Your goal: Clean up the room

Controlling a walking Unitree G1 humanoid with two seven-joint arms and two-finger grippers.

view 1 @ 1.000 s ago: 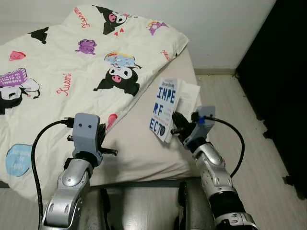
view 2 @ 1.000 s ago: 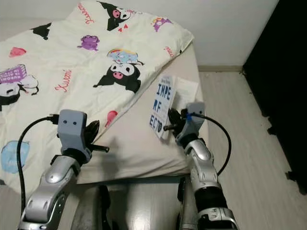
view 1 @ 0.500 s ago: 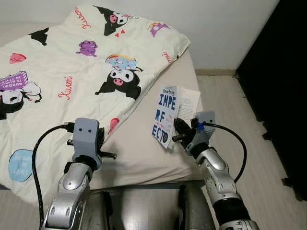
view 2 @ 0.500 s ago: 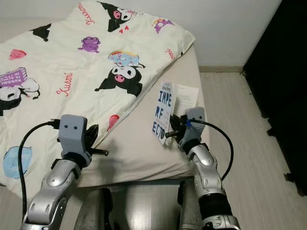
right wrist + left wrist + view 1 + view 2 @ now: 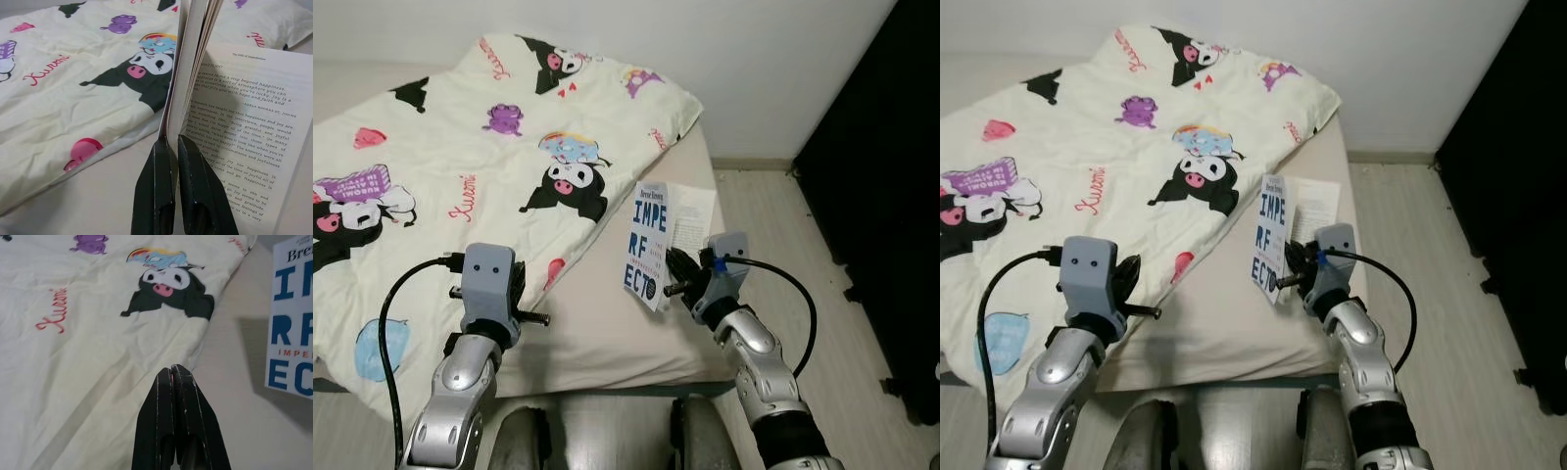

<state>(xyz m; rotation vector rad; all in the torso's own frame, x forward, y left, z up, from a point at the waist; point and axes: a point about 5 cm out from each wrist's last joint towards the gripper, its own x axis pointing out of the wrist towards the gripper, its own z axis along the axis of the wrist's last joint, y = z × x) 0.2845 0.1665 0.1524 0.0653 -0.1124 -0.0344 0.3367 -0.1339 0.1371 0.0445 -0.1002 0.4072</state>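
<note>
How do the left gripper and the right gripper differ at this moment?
The right gripper is shut on the book, holding part of it upright above the bed; the left gripper is shut on nothing. The left gripper hovers near the edge of the printed blanket; the right gripper is beside the book's open page. Both have black fingers.

Quilt spread over bed; book right of quilt, near bed's right edge, floor beyond.
</note>
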